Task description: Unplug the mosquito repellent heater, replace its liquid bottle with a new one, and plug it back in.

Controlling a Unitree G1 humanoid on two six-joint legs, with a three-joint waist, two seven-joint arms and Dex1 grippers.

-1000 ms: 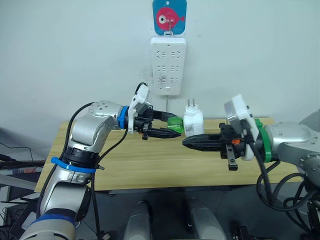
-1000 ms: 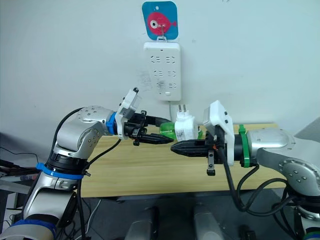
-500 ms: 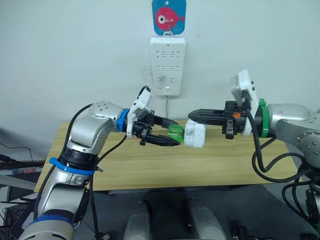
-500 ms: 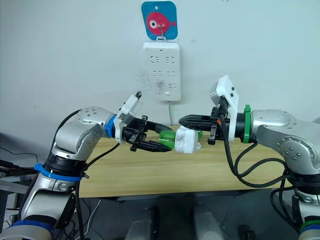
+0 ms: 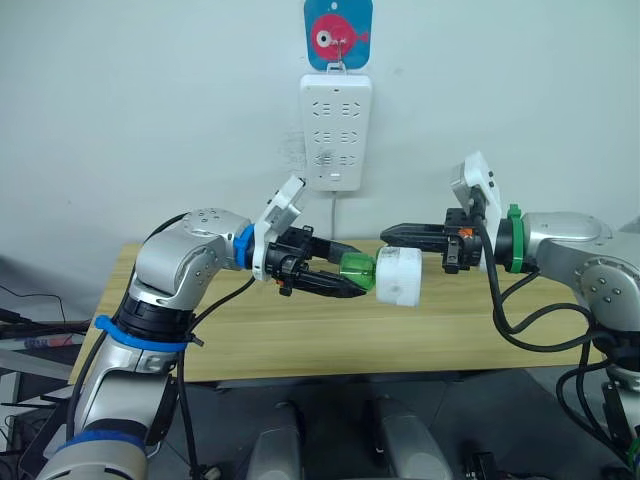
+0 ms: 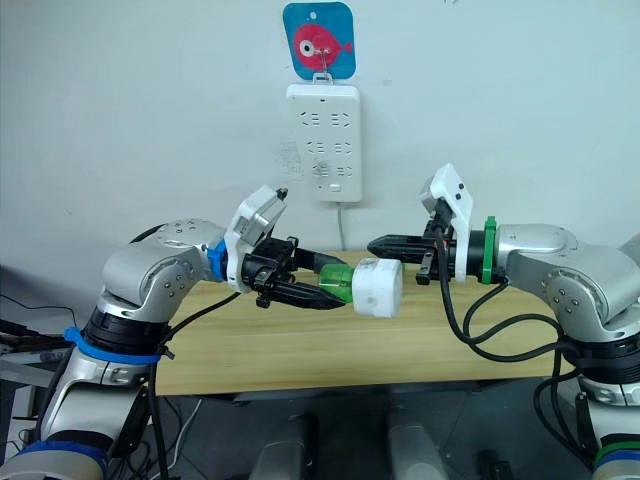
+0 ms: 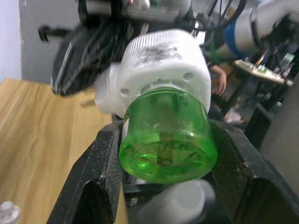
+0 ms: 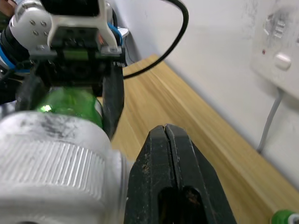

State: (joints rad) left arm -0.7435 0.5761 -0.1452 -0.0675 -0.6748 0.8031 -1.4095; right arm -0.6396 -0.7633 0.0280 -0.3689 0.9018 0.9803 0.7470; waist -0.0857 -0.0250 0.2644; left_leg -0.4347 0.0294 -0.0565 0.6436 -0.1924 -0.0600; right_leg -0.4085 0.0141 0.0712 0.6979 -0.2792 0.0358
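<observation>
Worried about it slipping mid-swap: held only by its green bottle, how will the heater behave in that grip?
The green bottle looks smooth and round, so it could twist between the left gripper fingers. The white heater hangs beyond the grip, likely tending to droop. Both look like light, stiff plastic. The shut right gripper sits beside it.

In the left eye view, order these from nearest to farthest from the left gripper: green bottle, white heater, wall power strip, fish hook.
1. Green bottle, between the left gripper's fingers.
2. White heater, on the bottle's right end.
3. Wall power strip, on the wall above.
4. Fish hook, topmost.
</observation>
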